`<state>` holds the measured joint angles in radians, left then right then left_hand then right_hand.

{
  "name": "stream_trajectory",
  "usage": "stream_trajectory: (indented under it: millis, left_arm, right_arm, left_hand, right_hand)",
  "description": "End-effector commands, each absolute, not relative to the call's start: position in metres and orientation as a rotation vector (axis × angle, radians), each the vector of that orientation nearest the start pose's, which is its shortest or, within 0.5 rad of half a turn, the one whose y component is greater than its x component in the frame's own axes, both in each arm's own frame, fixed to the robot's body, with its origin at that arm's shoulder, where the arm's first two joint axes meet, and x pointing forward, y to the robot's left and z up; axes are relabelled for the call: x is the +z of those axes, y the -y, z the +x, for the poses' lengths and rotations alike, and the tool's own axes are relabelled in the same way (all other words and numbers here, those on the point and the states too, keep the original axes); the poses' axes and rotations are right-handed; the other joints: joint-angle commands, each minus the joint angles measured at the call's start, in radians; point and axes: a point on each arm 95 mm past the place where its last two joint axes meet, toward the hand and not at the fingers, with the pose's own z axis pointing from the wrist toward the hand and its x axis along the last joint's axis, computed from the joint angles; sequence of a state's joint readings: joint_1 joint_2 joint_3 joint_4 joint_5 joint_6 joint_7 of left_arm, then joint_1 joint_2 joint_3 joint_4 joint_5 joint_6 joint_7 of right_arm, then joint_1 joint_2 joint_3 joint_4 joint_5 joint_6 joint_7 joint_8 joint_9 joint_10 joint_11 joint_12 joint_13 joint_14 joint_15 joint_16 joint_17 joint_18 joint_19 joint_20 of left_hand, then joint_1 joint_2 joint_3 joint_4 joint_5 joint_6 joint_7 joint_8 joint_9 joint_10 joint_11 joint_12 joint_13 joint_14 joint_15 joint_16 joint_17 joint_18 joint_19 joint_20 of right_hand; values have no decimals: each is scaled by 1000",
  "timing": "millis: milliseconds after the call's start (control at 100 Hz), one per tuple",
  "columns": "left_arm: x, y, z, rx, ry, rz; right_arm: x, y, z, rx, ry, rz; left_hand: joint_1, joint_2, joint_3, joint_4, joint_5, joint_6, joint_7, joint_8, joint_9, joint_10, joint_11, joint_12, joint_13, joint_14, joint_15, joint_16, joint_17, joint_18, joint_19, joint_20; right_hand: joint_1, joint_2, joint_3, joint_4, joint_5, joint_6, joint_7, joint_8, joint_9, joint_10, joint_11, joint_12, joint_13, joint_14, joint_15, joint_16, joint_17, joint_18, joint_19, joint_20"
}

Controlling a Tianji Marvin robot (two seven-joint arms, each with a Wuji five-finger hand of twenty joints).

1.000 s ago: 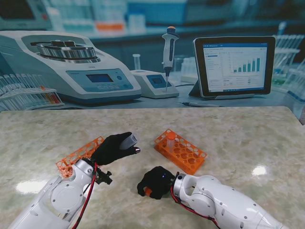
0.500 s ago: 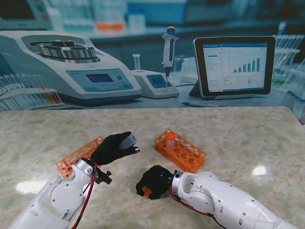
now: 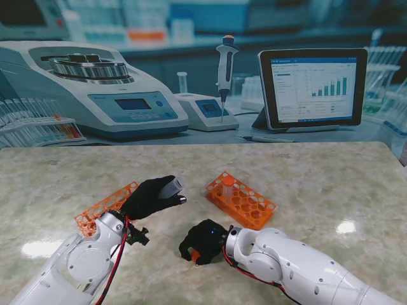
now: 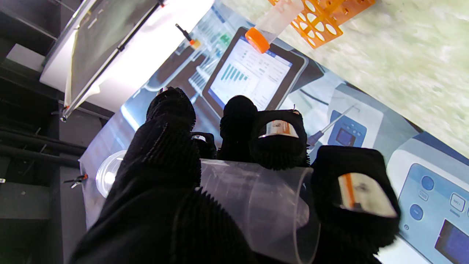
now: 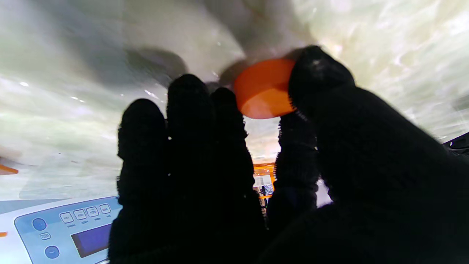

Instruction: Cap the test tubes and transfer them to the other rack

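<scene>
Clear uncapped tube [image 4: 256, 205] tilted in grasp, orange cap [image 5: 262, 90] pinched, capped tube [image 3: 227, 184] upright in rack [image 3: 241, 201]

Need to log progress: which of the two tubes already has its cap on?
The tube standing in the right rack; it wears an orange cap. The tube in the left hand is open-mouthed.

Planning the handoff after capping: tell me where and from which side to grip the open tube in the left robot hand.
The test tube lies across the left robot hand, open mouth toward the right rack, its middle wrapped by fingers. Only the mouth end is bare. I would come from the right and pinch the wall just behind the rim, across its round section.
</scene>
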<state>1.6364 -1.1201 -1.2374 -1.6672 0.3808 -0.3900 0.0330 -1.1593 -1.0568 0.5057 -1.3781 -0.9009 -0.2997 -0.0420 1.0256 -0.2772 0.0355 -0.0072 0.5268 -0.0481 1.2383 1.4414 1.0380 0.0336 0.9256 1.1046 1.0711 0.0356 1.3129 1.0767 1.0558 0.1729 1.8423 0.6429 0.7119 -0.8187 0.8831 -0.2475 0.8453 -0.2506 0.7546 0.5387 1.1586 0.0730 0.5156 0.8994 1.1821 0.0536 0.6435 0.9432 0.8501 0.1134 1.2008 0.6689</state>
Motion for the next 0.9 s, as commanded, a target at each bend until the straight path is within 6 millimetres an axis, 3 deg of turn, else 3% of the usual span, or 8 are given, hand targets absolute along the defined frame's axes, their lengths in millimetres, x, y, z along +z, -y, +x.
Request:
stream_trajectory:
  millis: [0, 100, 130, 190, 510, 890]
  left_arm:
    - [-298, 31, 370, -2300, -1223, -1482]
    - [-298, 31, 370, -2300, -1223, -1481]
    - [-298, 31, 370, -2301, -1223, -1481]
    - [-298, 30, 370, -2301, -1222, -1480]
    - [-298, 30, 370, -2301, -1220, -1476]
    - [-297, 29, 370, -2299, -1219, -1475]
  right_arm:
    - [-419, -130, 356, 1601, -2350, 779]
    - [-420, -130, 356, 1597, -2357, 787]
    - [-421, -131, 356, 1596, -2357, 790]
    - [-421, -131, 356, 1598, -2357, 798]
    - [-419, -130, 357, 1631, -2336, 813]
    - [-409, -131, 358, 1661, -2324, 830]
  left_hand:
    - [18, 61, 17, 12, 6, -45, 58, 31, 26, -21, 15, 4, 65, -39, 69, 0, 37, -159, 203, -2]
    - [19, 61, 17, 12, 6, -45, 58, 31, 26, -21, 15, 4, 65, -39, 69, 0, 37, -159, 203, -2]
    - [18, 61, 17, 12, 6, -45, 58, 31, 26, -21, 15, 3, 65, -39, 69, 0, 37, -159, 203, -2]
    - [18, 61, 17, 12, 6, -45, 58, 31, 26, -22, 15, 3, 65, -39, 69, 0, 37, -159, 203, -2]
    - [18, 61, 17, 12, 6, -45, 58, 31, 26, -22, 14, 3, 65, -38, 67, 0, 38, -159, 203, -1]
    - [17, 61, 16, 11, 6, -45, 58, 31, 26, -23, 14, 2, 65, -38, 65, -1, 38, -159, 203, -1]
  right_hand:
    - [186, 69, 243, 65, 95, 27, -12, -2, 86, -105, -69, -109, 48, -35, 21, -4, 26, -19, 28, -6]
    - [193, 102, 277, 80, 130, 34, -60, 69, 94, -108, -50, -106, 61, -37, 35, -5, 39, -15, 36, 2]
    - [193, 114, 287, 94, 143, 38, -90, 130, 96, -109, -43, -102, 65, -36, 39, 2, 42, -14, 41, 6]
    - [191, 132, 312, 100, 153, 36, -91, 151, 101, -109, -35, -94, 71, -37, 48, 9, 47, -11, 48, 10]
    - [187, 138, 380, 112, 188, 24, -69, 188, 133, -117, -3, -66, 101, -37, 87, 36, 75, 5, 74, 22]
    - [188, 194, 425, 132, 194, 29, -65, 206, 137, -108, 9, -46, 103, -36, 110, 53, 80, 22, 81, 32]
